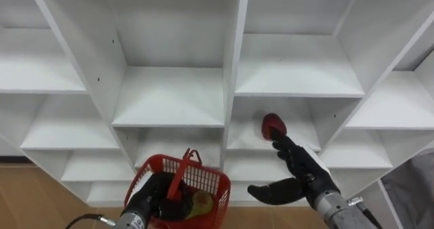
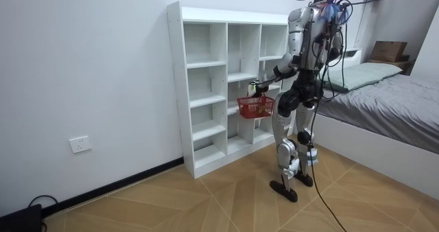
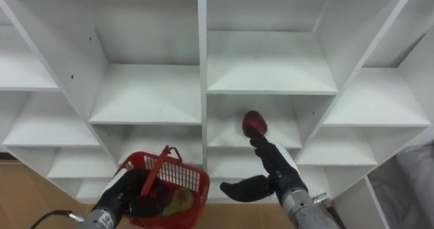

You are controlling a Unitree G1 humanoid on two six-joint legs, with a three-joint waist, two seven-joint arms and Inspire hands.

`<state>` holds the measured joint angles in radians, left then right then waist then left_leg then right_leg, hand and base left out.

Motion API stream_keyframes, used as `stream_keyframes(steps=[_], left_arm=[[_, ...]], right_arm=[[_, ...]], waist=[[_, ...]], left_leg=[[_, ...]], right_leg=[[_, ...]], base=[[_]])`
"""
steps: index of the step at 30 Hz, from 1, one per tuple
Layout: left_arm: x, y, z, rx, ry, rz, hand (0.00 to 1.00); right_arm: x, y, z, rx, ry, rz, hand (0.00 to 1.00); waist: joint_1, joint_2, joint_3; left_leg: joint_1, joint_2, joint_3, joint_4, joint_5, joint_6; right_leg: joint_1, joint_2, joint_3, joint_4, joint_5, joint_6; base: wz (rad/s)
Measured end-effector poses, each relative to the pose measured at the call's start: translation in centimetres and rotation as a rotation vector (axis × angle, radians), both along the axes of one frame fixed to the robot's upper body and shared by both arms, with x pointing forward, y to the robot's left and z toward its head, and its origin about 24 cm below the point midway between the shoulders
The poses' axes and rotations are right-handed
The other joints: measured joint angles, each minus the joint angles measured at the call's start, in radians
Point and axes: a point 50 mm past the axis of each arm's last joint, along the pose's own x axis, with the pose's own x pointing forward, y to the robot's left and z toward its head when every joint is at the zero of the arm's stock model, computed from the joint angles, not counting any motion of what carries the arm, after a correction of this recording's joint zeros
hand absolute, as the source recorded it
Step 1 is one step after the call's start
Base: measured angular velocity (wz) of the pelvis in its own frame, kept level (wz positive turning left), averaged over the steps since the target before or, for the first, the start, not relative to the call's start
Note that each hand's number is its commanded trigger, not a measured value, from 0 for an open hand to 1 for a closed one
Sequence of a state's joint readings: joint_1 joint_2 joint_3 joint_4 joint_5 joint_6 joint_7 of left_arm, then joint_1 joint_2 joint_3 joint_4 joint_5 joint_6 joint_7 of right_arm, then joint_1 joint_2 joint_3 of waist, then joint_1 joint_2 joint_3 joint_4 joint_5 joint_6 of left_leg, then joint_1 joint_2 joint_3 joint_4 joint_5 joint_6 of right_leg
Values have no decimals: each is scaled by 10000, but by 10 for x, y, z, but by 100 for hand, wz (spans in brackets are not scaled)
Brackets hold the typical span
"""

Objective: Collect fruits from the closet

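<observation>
The right robot hand (image 1: 302, 171) reaches up into a middle compartment of the white closet (image 1: 234, 87), fingers held straight and thumb (image 1: 268, 190) spread wide to its left, holding nothing. A red fruit (image 1: 273, 125) sits on the shelf board (image 1: 244, 139) just beyond the fingertips (image 1: 279, 143); whether they touch it or stop just short cannot be told. Well to the left of this hand and lower, the left robot hand (image 1: 150, 200) is curled round the handle of a red basket (image 1: 207, 178), carrying it in front of the lower shelves. Part of the basket's handle (image 1: 182, 168) shows just above that hand, and a yellow-green fruit (image 1: 201, 203) lies inside the basket, just to the right of the fingers. In the room view the robot stands upright on the wooden floor (image 2: 206, 198), close before the closet, with the basket out in front of its waist and a bed (image 2: 391, 101) behind it.
</observation>
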<state>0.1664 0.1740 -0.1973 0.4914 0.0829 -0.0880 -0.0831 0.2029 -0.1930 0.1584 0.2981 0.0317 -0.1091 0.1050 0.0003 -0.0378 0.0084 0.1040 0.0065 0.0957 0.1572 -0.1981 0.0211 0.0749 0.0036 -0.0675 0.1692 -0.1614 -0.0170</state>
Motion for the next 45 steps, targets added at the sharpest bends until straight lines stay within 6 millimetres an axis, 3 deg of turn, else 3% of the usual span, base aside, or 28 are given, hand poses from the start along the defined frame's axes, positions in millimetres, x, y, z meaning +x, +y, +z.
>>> stream_keyframes(steps=[5,15,21,29,34,37,40,45], left_arm=[[-5,6,-2,208,45,475,100],[-21,15,-8,369,509,849,100],[-27,18,-11,550,729,659,100],[-21,23,-5,782,558,173,100],[-15,24,1,887,241,71,100],[-14,29,2,1230,204,44,100],[-12,35,4,1454,184,100,100],[-1,35,2,1512,312,-89,100]], right_arm=[[-7,-14,-8,-339,312,-1130,0],[-10,-24,-13,-873,370,-2193,0],[-3,-29,-8,-1033,57,-2552,0],[29,-41,12,-1575,-1002,-2847,0],[42,-41,13,-1690,-1084,-2888,0],[48,-44,8,-1800,-791,-3010,0],[58,-46,10,-1789,-817,-3210,0],[76,-48,15,-2043,-907,-3478,0]], waist=[[-68,16,-1],[-173,-107,-37],[-114,-336,72],[284,-540,39],[646,-629,23],[887,-684,44],[889,-737,63],[1044,-666,162]], left_leg=[[113,19,26,-47,-15,3],[125,-16,-125,51,-13,1],[207,-27,-281,72,-13,0],[-473,-37,-668,414,-14,2],[-954,-24,-838,694,-25,-9],[-1159,-18,-981,796,-50,-30],[-1665,-27,-1166,1101,-63,-37],[-2471,-35,-1407,1584,-73,-43]], right_leg=[[90,-9,-25,-10,-5,1],[179,-41,-180,11,-28,-22],[282,-88,-316,14,-108,-13],[-107,-167,-749,170,-123,-30],[-370,-209,-1005,210,-116,-41],[-509,-225,-1072,234,-102,-66],[-865,-252,-1284,418,-100,-71],[-1356,-265,-1634,547,-29,-161]], base=[[0],[3],[8],[13],[14],[11],[19],[17]])
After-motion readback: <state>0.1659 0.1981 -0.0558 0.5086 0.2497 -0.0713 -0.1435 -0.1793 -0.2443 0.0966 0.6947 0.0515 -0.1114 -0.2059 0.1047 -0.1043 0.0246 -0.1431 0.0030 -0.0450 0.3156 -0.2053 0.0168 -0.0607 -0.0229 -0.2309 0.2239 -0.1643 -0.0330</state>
